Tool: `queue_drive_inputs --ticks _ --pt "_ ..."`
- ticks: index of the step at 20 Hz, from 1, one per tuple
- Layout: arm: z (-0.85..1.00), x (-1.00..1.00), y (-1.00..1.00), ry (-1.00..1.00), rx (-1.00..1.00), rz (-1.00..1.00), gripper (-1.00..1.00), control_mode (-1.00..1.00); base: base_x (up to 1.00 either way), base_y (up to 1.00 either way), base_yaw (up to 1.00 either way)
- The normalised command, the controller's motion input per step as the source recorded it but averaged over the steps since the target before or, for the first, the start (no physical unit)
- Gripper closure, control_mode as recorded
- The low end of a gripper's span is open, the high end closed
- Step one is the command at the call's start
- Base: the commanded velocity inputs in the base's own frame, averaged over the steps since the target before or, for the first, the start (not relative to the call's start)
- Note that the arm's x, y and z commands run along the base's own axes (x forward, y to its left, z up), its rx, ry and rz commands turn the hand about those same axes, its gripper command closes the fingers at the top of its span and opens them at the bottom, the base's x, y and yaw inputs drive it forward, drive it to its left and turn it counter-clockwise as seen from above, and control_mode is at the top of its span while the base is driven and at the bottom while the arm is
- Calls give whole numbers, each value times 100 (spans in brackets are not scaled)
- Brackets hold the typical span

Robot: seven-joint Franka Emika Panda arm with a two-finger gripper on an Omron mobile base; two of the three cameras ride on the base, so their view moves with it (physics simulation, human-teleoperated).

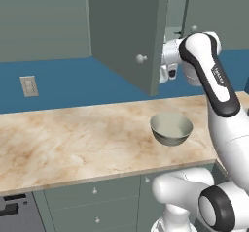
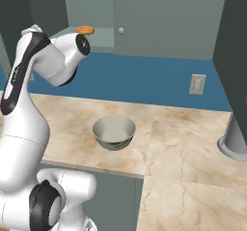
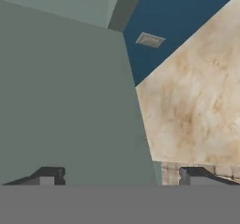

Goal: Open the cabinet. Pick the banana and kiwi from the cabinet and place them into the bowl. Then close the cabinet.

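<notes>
The counter (image 1: 73,139) is a pale marble top with brown veins, and it runs along the blue wall. The bowl (image 1: 171,129) stands directly on it, upright, near the front edge. In the right base view a grey round foot (image 2: 234,140) also rests on the counter at the far right, well apart from the bowl, and higher up the banana (image 2: 85,30) lies on the pale cabinet shelf (image 2: 99,36).

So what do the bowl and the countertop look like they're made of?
The bowl looks like brushed metal: grey outer wall with a soft sheen, thin rim, pale greenish-white inside; it could be coated, hard to tell in a render. The countertop looks like polished stone, probably marble: beige slab with brown veining and a visible seam in the right base view.
</notes>
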Motion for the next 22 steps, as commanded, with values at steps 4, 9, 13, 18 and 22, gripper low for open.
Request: queue_drive_inputs --ticks 4,9,13,18,22 --pt "-7 3 4 -1 -3 -2 -100 -100 0 0 0" --pt "-11 26 14 -8 -7 -5 -100 -100 0 0 0" --pt "20 -17 -44 -34 0 2 -100 -100 0 0 0" --pt "36 -65 -71 -55 0 9 -100 -100 0 0 0" --pt "31 -66 -63 -54 -1 12 -100 -100 0 0 0"
